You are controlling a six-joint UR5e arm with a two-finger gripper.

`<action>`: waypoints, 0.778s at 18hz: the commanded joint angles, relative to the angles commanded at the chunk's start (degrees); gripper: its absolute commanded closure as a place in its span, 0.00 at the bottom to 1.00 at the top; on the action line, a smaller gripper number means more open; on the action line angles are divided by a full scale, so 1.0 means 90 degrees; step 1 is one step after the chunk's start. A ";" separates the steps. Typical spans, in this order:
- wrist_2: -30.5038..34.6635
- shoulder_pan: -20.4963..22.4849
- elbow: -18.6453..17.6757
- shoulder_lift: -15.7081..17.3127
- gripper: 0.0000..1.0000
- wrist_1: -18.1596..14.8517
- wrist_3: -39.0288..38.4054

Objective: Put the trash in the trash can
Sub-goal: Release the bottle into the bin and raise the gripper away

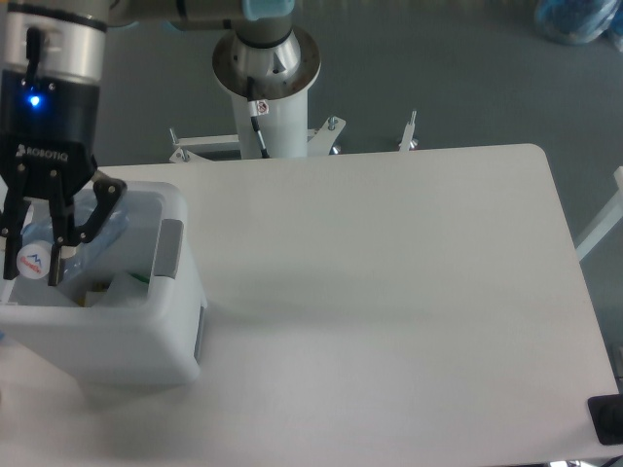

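Gripper (33,265) is over the trash can (146,336) opening, at its left side, fingers clamped on the crushed bottle (32,255) (red-lettered label facing the camera). Bottle sits between the fingers, just above the can's interior. Wrapper (125,290) is already inside the can, at its right inner wall. Can stands on the left end of the tabletop (389,292).

Your arm reaches in from the top left, wrist tilted, blue LED lit. Gripper (34,265) points down at a slant, jaws apparently closed narrow, fingertips partly obscured.
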 joint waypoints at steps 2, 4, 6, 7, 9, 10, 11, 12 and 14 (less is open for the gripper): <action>0.0000 -0.0010 -0.0049 0.0000 0.53 0.0000 0.0010; 0.0000 -0.0010 -0.0020 -0.0010 0.41 0.0000 0.0010; 0.0000 0.0000 0.0029 -0.0010 0.28 0.0000 0.0010; 0.0000 0.0000 0.0038 0.0000 0.23 0.0000 0.0019; 0.0000 0.0010 0.0048 0.0058 0.14 0.0000 0.0107; 0.0000 0.0029 0.0077 0.0068 0.00 -0.0010 0.0194; 0.0010 0.0068 0.0097 0.0068 0.00 -0.0010 0.0234; 0.0010 0.0146 0.0165 0.0068 0.00 -0.0010 0.0273; 0.0020 0.0603 0.0370 0.0088 0.00 -0.0010 0.0312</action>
